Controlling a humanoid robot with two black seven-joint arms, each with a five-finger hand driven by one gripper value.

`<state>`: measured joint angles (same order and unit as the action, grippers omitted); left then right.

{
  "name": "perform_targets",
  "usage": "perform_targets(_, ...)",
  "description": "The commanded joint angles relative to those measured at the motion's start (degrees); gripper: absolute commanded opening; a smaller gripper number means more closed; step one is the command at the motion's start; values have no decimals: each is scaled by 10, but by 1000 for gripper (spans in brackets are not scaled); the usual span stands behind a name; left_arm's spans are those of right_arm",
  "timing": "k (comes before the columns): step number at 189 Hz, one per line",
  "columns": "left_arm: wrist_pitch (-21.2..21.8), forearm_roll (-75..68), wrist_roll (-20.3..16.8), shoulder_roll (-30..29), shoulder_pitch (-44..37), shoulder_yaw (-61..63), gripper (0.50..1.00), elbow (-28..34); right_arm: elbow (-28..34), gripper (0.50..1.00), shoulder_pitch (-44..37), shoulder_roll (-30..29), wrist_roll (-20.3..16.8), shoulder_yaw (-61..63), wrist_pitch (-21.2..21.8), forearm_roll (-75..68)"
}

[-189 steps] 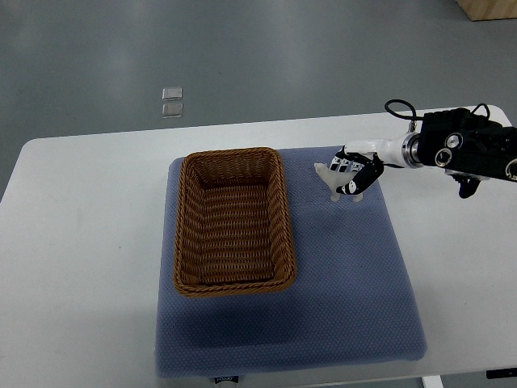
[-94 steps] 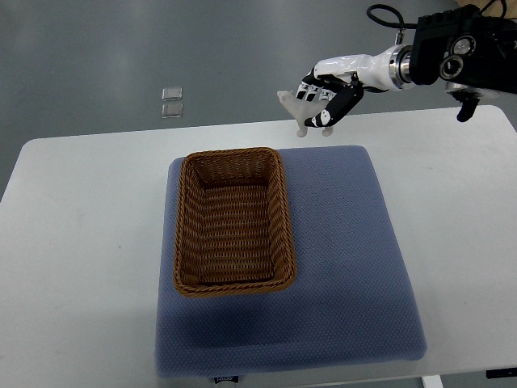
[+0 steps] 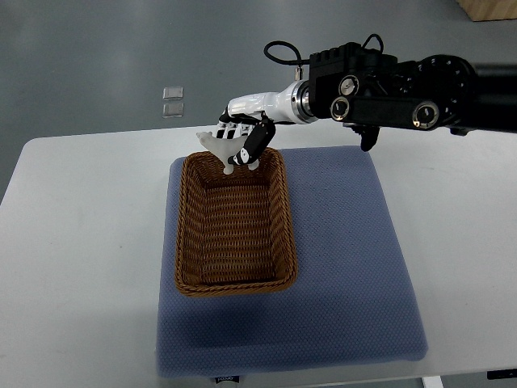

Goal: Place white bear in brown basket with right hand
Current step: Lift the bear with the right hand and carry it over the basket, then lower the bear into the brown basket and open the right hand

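We see the bear (image 3: 220,148) over the far rim of the basket (image 3: 233,279), our right hand (image 3: 245,139) curled tight around it. The basket sits on the left part of a blue mat (image 3: 347,267), which covers a white table (image 3: 81,259).

No readable text from my station.

I see one small dark tag (image 3: 228,378) at the near edge of the blue mat (image 3: 355,275), roughly at its middle, with pale marks on it that are too small and blurred for me to make out. Nothing legible stands on the brown basket (image 3: 186,242), the white table (image 3: 81,242), or the dark arm housing (image 3: 388,85).
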<state>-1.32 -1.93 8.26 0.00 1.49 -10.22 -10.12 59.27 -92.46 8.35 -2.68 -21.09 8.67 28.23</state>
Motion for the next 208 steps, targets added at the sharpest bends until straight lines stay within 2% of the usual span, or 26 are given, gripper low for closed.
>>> perform_targets(1,0,0,0,0,0,0,1000,-1,-18,500,26,-30,0,0,-21,1)
perform_targets(23,0,0,0,0,0,0,1000,-1,-42,500,55,-59,0,0,-40,4)
perform_targets(52,0,0,0,0,-1,0,1000,-1,-65,500,82,-80,0,0,-44,9)
perform_targets(143,0,0,0,0,-1,0,1000,-1,-102,504,137,-84,0,0,-68,30)
perform_targets(167,0,0,0,0,-1,0,1000,-1,-106,539,146,-84,0,0,-68,34)
perform_targets(184,0,0,0,0,-1,0,1000,-1,-106,613,148,-84,1,0,-68,39)
perform_targets(208,0,0,0,0,-1,0,1000,-1,-106,742,149,-84,1,0,-68,38)
